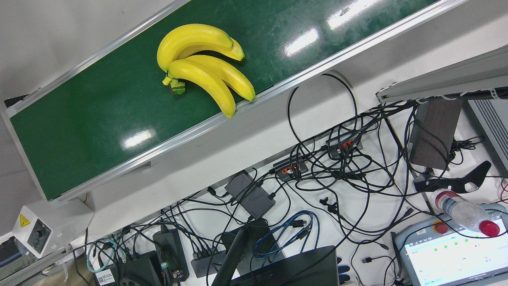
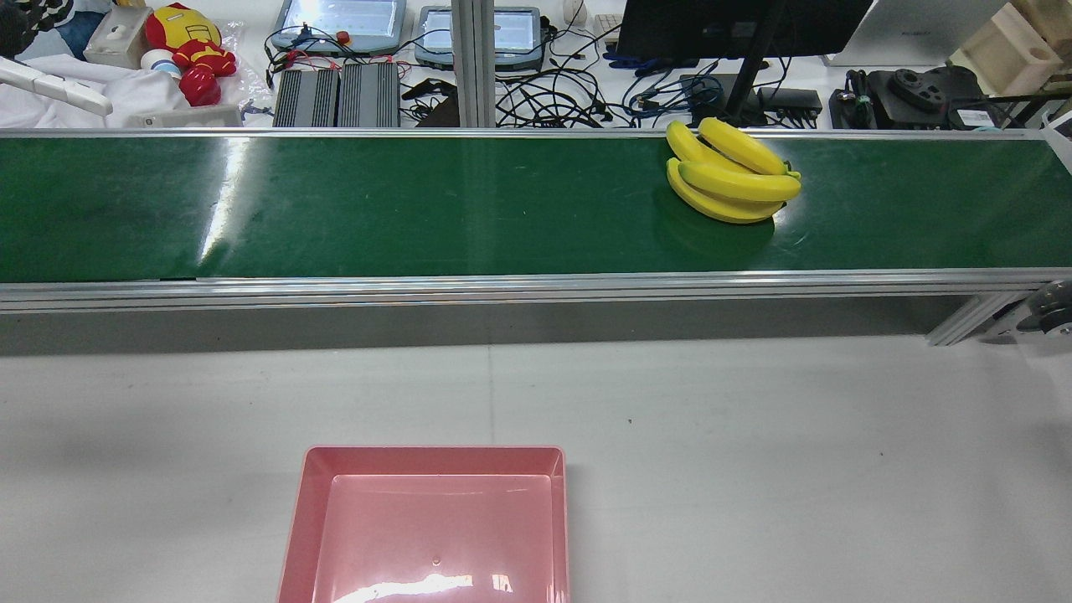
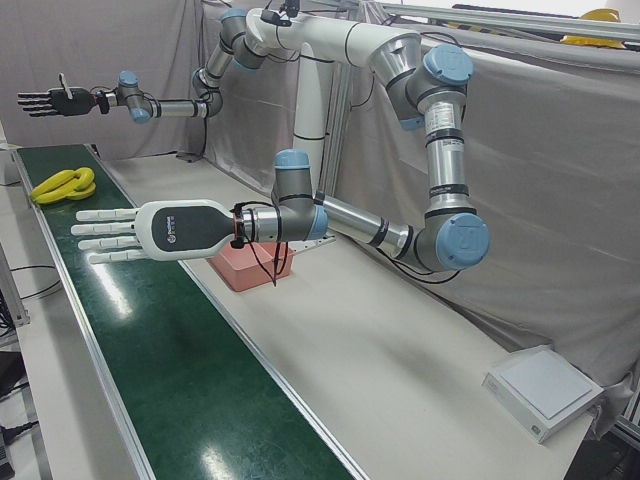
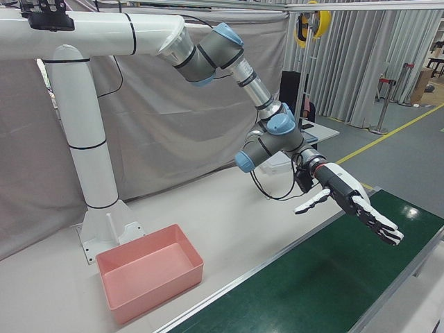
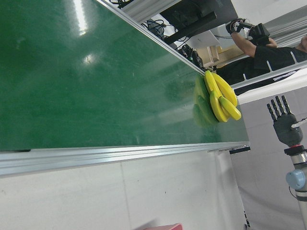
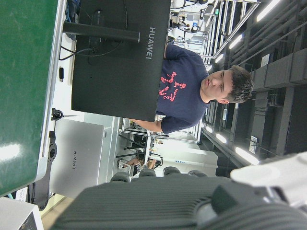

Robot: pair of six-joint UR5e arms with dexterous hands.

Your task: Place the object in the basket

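Note:
A bunch of yellow bananas [image 2: 729,176] lies on the green conveyor belt [image 2: 377,209], near its far rail toward the right end. It also shows in the front view [image 1: 206,67], the left-front view [image 3: 63,185] and the left hand view [image 5: 218,98]. The pink basket [image 2: 435,459] stands empty on the white table, nearer the robot; it also shows in the right-front view [image 4: 159,295]. My white left hand [image 3: 140,232] is open, flat above the belt, far from the bananas. My dark right hand [image 3: 50,101] is open, raised above the belt's banana end; it also shows in the left-front view and the left hand view.
Cables, tablets, a monitor stand and a toy [image 2: 188,50] crowd the desk beyond the belt. The belt has aluminium rails [image 2: 502,289] on both sides. A person [image 6: 192,91] stands behind a monitor. A white box [image 3: 545,390] sits at the table's end.

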